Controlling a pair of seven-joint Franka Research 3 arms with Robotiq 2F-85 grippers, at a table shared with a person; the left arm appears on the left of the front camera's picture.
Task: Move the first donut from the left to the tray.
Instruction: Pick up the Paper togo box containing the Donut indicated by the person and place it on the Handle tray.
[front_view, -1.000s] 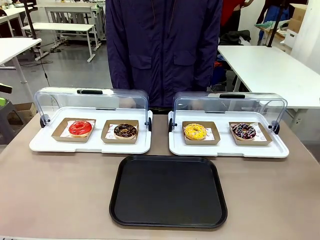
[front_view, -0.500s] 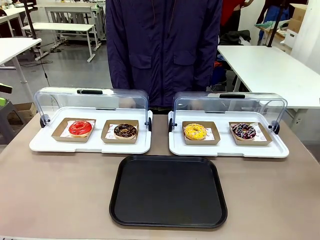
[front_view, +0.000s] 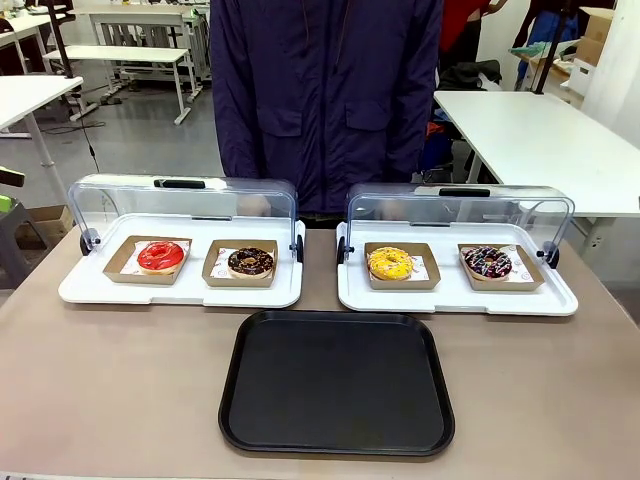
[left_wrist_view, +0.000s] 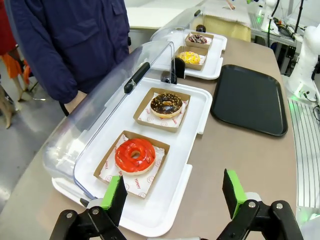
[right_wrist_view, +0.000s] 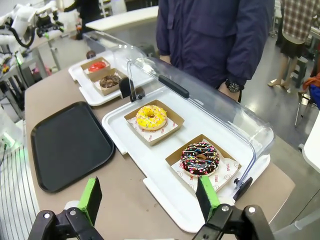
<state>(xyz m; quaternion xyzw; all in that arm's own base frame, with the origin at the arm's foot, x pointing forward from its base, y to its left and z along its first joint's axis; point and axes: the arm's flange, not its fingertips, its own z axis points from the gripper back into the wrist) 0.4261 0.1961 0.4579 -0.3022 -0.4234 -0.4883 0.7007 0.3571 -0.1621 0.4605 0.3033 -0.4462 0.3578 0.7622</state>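
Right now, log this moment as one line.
left gripper open | right gripper open | red donut in cardboard tray, not on black tray

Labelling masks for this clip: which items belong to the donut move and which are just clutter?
In the job:
ring donut with glossy red icing in a small brown cardboard tray; large flat black plastic tray.

Just there:
chocolate-iced ring donut; yellow-iced ring donut; sprinkle-topped chocolate donut; left white clear-lidded tray; right white clear-lidded tray.
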